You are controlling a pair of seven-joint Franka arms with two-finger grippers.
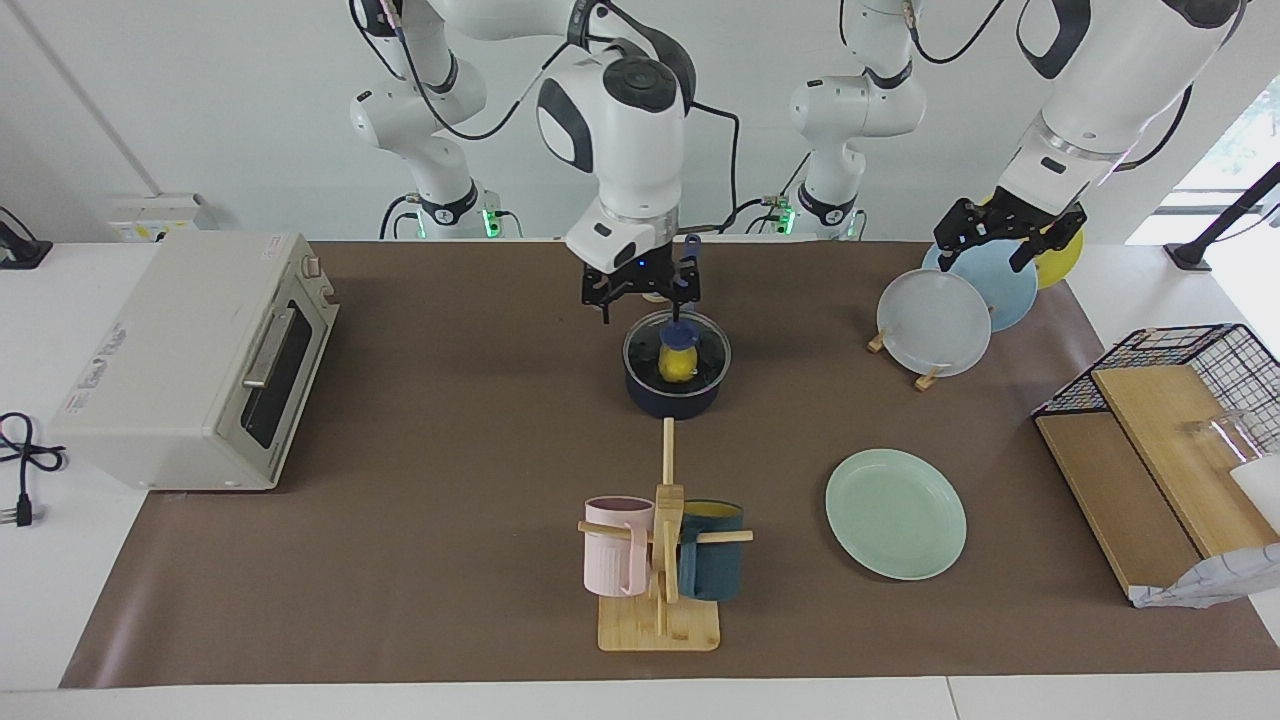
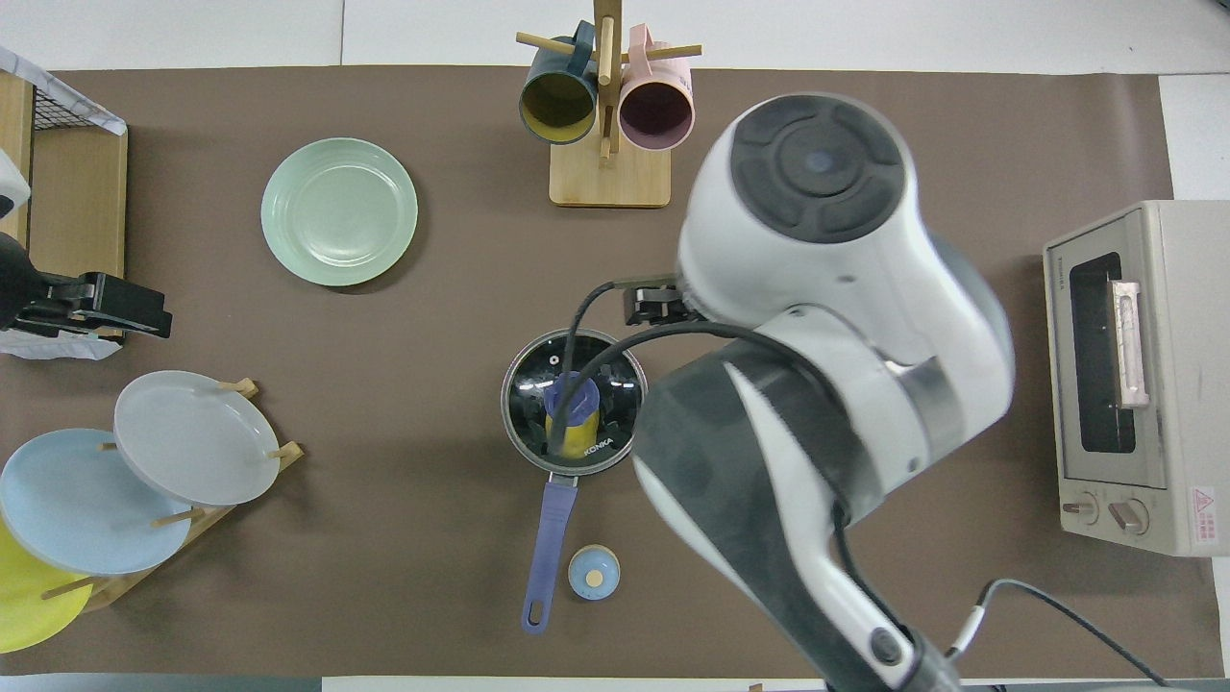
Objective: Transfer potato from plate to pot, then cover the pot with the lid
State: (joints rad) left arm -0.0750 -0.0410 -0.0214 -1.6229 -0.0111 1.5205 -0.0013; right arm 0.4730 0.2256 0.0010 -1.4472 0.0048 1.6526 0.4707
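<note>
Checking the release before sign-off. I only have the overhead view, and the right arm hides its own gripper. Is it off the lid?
Observer: Yes. In the facing view the right gripper hangs above the lid, clear of its knob.
Operator: Open or shut?
Observer: Open, with nothing between its fingers.
Operator: Left gripper? I only see an edge of it.
Observer: The left gripper is open and empty, waiting over the racked plates.
</note>
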